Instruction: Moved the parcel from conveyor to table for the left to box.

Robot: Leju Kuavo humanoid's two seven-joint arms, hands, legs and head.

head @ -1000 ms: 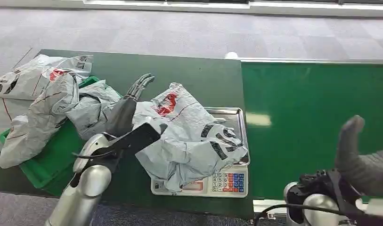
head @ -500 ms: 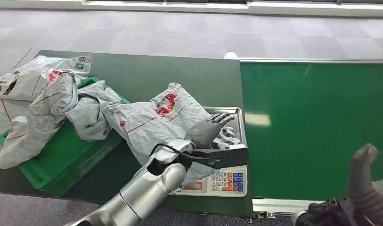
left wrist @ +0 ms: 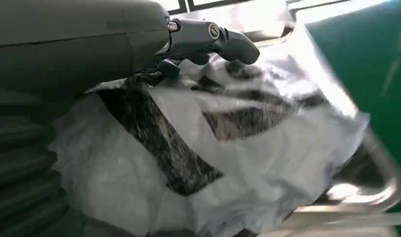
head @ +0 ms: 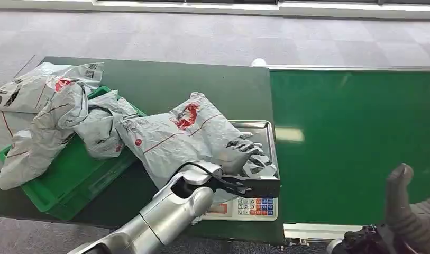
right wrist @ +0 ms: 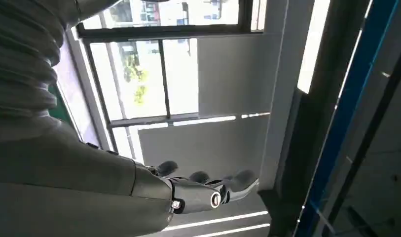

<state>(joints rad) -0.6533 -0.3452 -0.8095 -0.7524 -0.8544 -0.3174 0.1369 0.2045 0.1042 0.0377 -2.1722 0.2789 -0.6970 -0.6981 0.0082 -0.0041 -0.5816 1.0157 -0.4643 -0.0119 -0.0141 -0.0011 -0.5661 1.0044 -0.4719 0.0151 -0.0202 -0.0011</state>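
Note:
A grey plastic parcel (head: 186, 138) with red and black print lies crumpled across the steel pan of a scale (head: 265, 132) on the dark green table (head: 202, 79). My left hand (head: 243, 150) rests on the parcel's right end, over the black print, with its fingers (head: 246, 143) spread on the plastic. The left wrist view has the parcel (left wrist: 247, 148) right against the palm, one dark finger (left wrist: 213, 37) stretched over it. My right hand (head: 405, 203) hangs at the lower right beside the conveyor, thumb up. In the right wrist view its fingers (right wrist: 208, 190) are extended and hold nothing.
A green tray (head: 70, 177) at the left holds several other grey parcels (head: 43, 114), which spill over its rim. The bright green conveyor belt (head: 355, 132) runs to the right of the table. The scale's keypad (head: 257, 205) sits at the table's front edge.
My left arm has swung from the tray across to the scale, and the hand has lowered onto the parcel's right end. My right hand has shifted only slightly at the picture's corner.

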